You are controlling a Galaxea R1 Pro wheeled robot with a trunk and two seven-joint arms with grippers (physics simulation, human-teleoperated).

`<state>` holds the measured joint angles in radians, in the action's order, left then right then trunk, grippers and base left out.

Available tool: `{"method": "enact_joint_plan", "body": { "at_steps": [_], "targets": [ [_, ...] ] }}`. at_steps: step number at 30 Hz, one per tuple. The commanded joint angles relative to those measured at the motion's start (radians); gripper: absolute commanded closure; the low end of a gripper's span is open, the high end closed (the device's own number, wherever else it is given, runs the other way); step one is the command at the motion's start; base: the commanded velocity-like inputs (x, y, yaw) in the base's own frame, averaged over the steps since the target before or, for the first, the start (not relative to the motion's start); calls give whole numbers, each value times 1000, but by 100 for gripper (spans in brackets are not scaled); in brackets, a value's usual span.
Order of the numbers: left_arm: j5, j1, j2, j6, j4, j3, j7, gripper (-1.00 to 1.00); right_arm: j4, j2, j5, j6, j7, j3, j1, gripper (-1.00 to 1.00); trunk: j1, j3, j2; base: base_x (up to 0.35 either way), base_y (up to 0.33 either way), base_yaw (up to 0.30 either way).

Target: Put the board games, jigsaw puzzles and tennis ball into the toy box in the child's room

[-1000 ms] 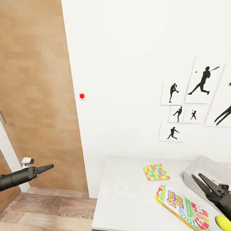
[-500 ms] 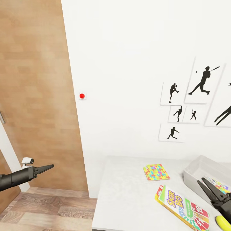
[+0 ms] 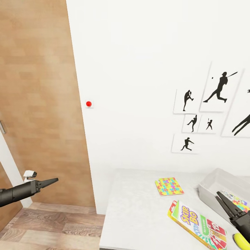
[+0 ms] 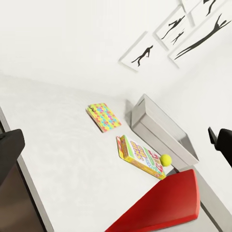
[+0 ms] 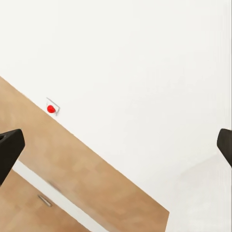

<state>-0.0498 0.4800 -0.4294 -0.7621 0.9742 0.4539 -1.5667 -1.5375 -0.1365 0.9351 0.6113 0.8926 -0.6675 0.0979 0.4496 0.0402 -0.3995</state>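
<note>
i see one jigsaw puzzle [image 3: 239,201] already in the toy box [image 3: 217,180]. on the table [image 3: 139,208] remain a second puzzle [image 3: 169,186], a board game [image 3: 198,225] and the tennis ball [image 3: 241,240]. my right gripper [image 3: 225,202] hangs empty, jaws spread; my left gripper [image 3: 48,182] looks open, away from the table.

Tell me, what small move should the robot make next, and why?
Probably lower the right hand toward the Skip-Bo game. The hand looks open and empty, one puzzle already lies in the toy box, and the game lies on the table just below.
</note>
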Motion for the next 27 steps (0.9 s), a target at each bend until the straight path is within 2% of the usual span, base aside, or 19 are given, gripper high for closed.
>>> {"method": "enact_joint_plan", "body": {
  "at_steps": [1, 8, 15, 16, 27],
  "targets": [
    [1, 0, 0, -11, 0, 0, -4, -100, 2, 0, 6, 7, -7, 1, 0, -100, 0, 0, 0, 0, 0, 0],
    [1, 0, 0, -10, 0, 0, -4, -100, 4, 0, 7, 7, -46, 5, 0, -100, 0, 0, 0, 0, 0, 0],
    [1, 0, 0, -11, 0, 0, -4, -100, 5, 0, 5, 6, -85, 34, 1, -100, 0, 0, 0, 0, 0, 0],
    [1, 0, 0, -10, 0, 0, -4, -100, 5, 0, 5, 6, -173, 43, 0, -100, 0, 0, 0, 0, 0, 0],
    [1, 0, 0, -10, 0, 0, -4, -100, 16, -1, 0, 0, -173, 96, 0, -100, 0, 0, 0, 0, 0, 0]
  ]
}}
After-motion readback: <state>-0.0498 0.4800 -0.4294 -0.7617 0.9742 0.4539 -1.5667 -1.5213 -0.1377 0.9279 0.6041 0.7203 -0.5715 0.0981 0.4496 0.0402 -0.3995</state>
